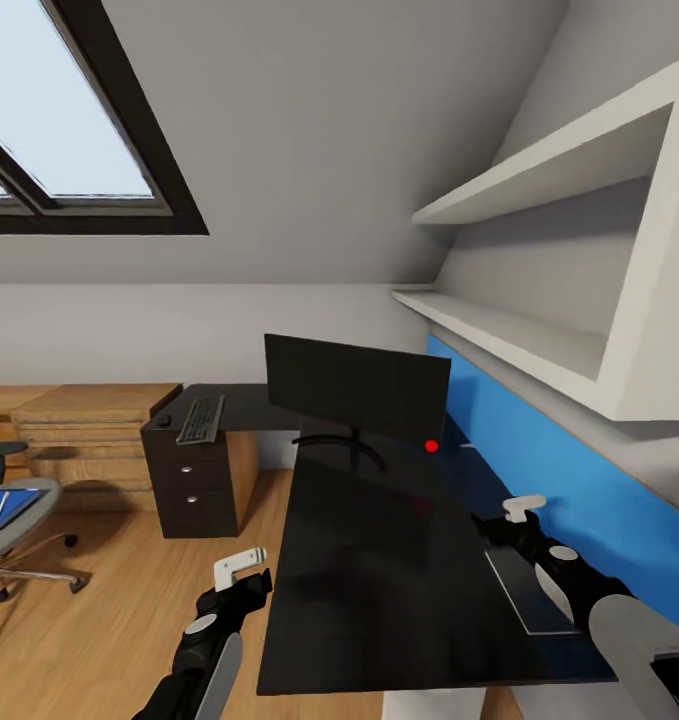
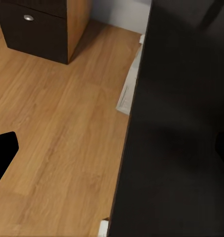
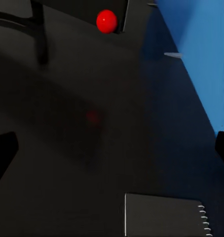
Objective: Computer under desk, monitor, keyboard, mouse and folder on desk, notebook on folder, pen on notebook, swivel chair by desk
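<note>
The black monitor point(image 1: 357, 385) stands on the glossy black desk point(image 1: 379, 590). On the desk's far wing lies the keyboard point(image 1: 201, 420), with the tiny black mouse point(image 1: 164, 421) at its left. The blue folder point(image 1: 4, 507) rests on the swivel chair point(image 1: 24, 500) at the far left. The grey notebook point(image 1: 529, 600) point(image 3: 163, 215) lies on the desk just below my open right gripper point(image 1: 524, 512) point(image 3: 112, 150). A thin pale stick, seemingly the pen point(image 3: 172, 55), lies by the blue back panel. My open left gripper point(image 1: 241, 570) point(image 2: 112, 148) hangs over the floor beside the desk edge.
A red ball point(image 1: 431, 446) point(image 3: 106, 21) floats above the desk by the monitor's lower right corner. The black drawer unit point(image 1: 191, 480) stands under the far wing, with a wooden chest point(image 1: 89, 430) behind it. White shelves point(image 1: 519, 330) overhang the desk's right side. A pale box edge point(image 2: 127, 89) shows under the desk.
</note>
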`<state>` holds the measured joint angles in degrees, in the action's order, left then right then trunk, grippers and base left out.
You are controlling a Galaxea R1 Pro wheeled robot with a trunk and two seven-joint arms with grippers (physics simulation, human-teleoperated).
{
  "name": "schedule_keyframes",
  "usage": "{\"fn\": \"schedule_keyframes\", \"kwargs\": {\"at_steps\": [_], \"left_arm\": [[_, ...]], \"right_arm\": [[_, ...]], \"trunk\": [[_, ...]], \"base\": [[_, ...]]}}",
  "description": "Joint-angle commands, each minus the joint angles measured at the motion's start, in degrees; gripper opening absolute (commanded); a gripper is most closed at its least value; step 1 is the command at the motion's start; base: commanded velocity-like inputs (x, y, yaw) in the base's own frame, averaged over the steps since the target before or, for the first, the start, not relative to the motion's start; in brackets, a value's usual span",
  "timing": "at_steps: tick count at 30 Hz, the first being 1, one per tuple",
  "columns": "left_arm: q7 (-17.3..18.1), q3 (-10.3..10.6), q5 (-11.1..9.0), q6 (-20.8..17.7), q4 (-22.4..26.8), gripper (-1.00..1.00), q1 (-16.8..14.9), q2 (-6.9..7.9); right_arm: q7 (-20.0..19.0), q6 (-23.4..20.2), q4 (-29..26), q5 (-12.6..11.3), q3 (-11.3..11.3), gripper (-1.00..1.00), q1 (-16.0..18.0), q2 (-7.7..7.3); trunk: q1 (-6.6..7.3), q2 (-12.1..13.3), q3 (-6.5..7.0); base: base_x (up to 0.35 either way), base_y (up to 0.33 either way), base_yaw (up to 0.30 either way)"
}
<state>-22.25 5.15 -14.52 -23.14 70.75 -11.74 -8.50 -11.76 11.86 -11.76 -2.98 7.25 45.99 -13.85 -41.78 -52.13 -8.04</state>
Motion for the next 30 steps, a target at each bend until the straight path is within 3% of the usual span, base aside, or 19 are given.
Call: {"fn": "schedule_keyframes", "kwargs": {"at_steps": [1, 8, 17, 22, 26, 27, 30], "left_arm": [[-0.51, 0.1, -0.6, -0.15, 0.09, 1.0, -0.04, 0.01], [-0.51, 0.12, -0.59, -0.15, 0.09, 1.0, -0.04, -0.02], [-0.39, 0.25, -0.65, -0.14, 0.25, 1.0, -0.04, -0.1], [-0.59, 2.66, -0.7, -0.18, 1.67, 1.0, -0.04, -0.13], [-0.72, 3.61, -0.75, -0.22, 2.9, 1.0, 0.03, -0.18], [-0.76, 4.99, -0.77, -0.25, 4.14, 1.0, 0.16, -0.19], [-0.77, 5.75, -0.77, -0.29, 5.19, 1.0, 0.48, -0.18]], "right_arm": [[-0.07, 0.2, 0.07, -0.32, 0.38, 1.0, 0.07, -0.03], [-0.04, 0.18, 0.13, -0.29, 0.36, 1.0, 0.07, 0.28], [-0.09, 0.18, 0.38, -0.27, 0.32, 1.0, 0.07, 0.4], [0.37, 0.0, 0.59, -0.31, 0.31, 1.0, 0.07, 0.4], [2.74, -0.31, 0.75, -0.36, 0.29, 1.0, 0.07, 0.41], [5.34, -1.64, 0.82, -0.49, 0.32, 1.0, 0.07, 0.44], [6.17, -3.09, 0.8, -0.62, 0.28, 1.0, 0.07, 0.42]], "trunk": [[-0.03, -0.07, -0.09], [-0.03, -0.07, -0.09], [-0.03, -0.07, -0.09], [-0.03, -0.07, -0.09], [-0.91, -1.67, -0.81], [-1.13, -2.07, -0.99], [-1.79, -3.27, -1.53]], "base": [[0.205, -0.083, -0.156], [0.12, -0.063, -0.21], [0.017, -0.01, -0.053], [0.002, -0.001, -0.005], [0.0, 0.0, -0.001], [0.0, 0.0, 0.0], [0.0, 0.0, 0.0]]}}
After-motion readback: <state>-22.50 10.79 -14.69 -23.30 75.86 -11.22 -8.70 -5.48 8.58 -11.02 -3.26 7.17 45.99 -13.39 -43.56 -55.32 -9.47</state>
